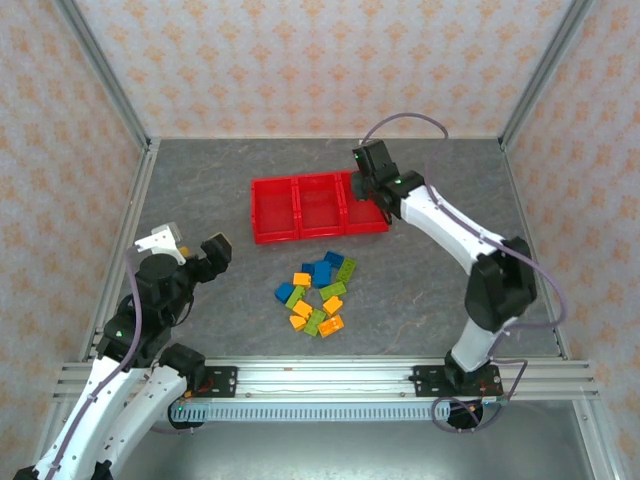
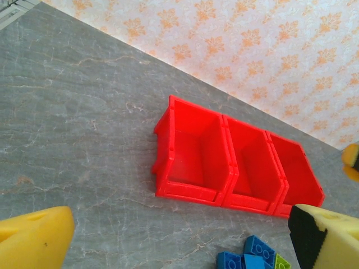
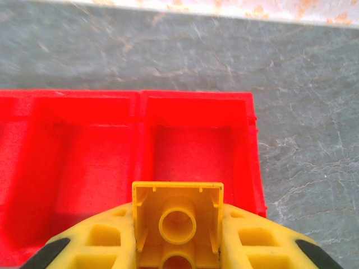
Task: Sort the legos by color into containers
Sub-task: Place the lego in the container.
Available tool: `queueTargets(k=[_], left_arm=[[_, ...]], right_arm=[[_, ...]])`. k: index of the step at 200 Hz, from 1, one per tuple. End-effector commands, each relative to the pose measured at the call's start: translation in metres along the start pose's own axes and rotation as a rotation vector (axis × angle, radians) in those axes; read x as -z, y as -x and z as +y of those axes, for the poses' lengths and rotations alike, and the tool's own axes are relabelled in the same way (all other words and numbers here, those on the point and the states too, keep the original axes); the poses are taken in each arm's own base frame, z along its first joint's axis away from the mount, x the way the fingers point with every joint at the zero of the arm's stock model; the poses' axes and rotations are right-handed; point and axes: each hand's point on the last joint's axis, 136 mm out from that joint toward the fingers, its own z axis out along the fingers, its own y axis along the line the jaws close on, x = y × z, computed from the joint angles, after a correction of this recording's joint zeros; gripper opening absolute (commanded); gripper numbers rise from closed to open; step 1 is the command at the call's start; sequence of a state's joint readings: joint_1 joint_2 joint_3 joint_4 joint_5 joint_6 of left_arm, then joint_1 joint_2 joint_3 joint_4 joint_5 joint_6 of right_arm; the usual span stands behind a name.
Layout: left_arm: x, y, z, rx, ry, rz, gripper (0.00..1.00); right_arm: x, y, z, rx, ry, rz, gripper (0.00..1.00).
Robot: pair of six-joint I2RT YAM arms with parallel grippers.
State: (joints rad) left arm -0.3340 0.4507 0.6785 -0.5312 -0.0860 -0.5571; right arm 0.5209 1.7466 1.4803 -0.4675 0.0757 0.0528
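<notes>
Three joined red bins stand in a row at mid-table, and in the left wrist view their insides look bare. My right gripper hovers over the rightmost bin, shut on an orange-yellow lego whose hollow underside faces the camera. Several blue, green and orange-yellow legos lie in a loose pile in front of the bins. My left gripper hangs open to the left of the pile with nothing between its fingers. Blue bricks show at its lower right.
The grey table is fenced by metal posts and patterned walls. An aluminium rail runs along the near edge by the arm bases. Bare table lies left of the bins and right of the pile.
</notes>
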Motion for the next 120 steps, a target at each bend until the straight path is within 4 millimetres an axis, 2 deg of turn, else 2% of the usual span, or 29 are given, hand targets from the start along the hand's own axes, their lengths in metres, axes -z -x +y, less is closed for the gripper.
queueTargets(k=[1,43,60,72,85,106,120], left_arm=[[0.007,0.002,-0.004,-0.005,-0.014,0.010,0.99],[-0.003,-0.012,-0.014,-0.065,-0.058,0.088,0.99],[-0.008,-0.020,-0.020,-0.080,-0.090,0.121,0.99],[-0.011,-0.024,-0.023,-0.086,-0.105,0.137,0.99],[-0.013,-0.027,-0.026,-0.089,-0.124,0.148,0.99],[-0.015,-0.032,-0.031,-0.095,-0.157,0.164,0.99],[-0.016,-0.033,-0.032,-0.095,-0.162,0.169,0.99]], right_arm=[[-0.035,-0.013,-0.005,0.067,-0.006,0.070,0.22],[-0.071,-0.023,0.000,0.052,-0.004,0.105,0.27],[-0.075,-0.023,-0.002,0.034,-0.024,0.117,0.40],[-0.073,-0.023,-0.002,0.020,-0.027,0.121,0.50],[-0.066,-0.019,-0.005,-0.008,-0.040,0.114,0.66],[-0.049,-0.015,-0.008,-0.041,-0.041,0.100,0.78],[-0.034,-0.011,-0.008,-0.063,-0.034,0.087,0.83]])
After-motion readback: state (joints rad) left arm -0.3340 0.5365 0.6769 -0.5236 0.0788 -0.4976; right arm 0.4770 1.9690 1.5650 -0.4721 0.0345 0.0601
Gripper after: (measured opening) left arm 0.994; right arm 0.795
